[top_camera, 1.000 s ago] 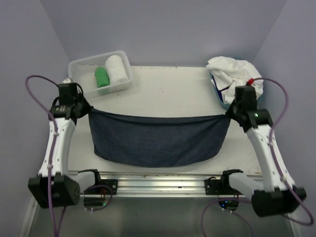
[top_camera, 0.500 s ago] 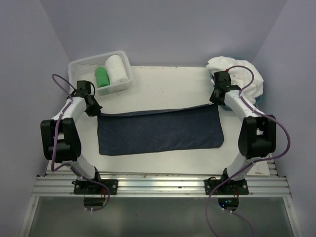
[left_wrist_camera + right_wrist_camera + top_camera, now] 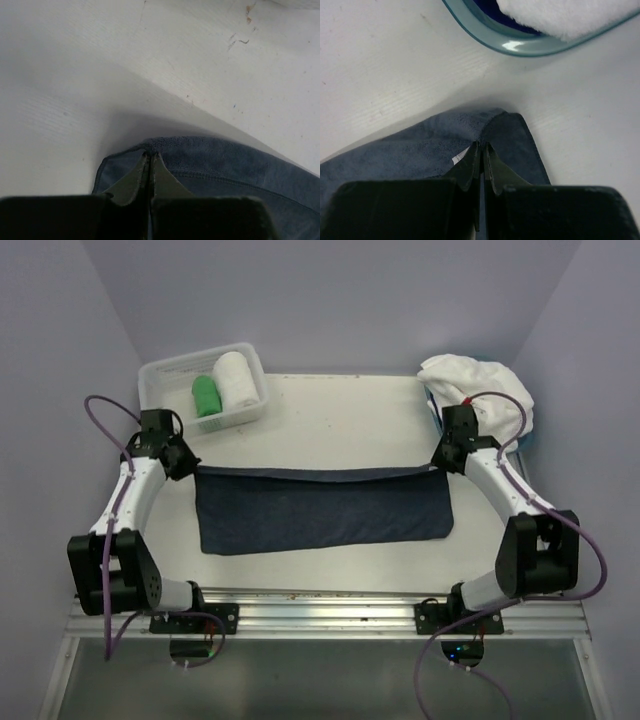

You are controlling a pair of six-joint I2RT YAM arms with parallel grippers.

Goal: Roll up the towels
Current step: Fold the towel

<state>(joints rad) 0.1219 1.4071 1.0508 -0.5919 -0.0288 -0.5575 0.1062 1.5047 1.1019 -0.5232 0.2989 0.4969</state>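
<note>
- Dark blue towel lies spread flat at table centre, long side running 9 to 3 o'clock, near edge toward 6.
- Its far edge is strung between the two grippers; a narrow band along that edge reads as folded or raised.
- Left gripper is at the towel's 10 o'clock corner. In the left wrist view the fingers are pressed together, the corner hem pinched between them. A shadow falls on the table beyond the cloth.
- Right gripper is at the 2 o'clock corner. In the right wrist view the jaws are closed tight on the corner, a small white tag showing beside them.
- Clear bin sits at the table's 10 o'clock, holding a green roll and a white roll side by side, both lying on their sides.
- White towel pile is heaped in a blue-rimmed basket at 2 o'clock, near the right gripper but apart from the blue towel.
</note>
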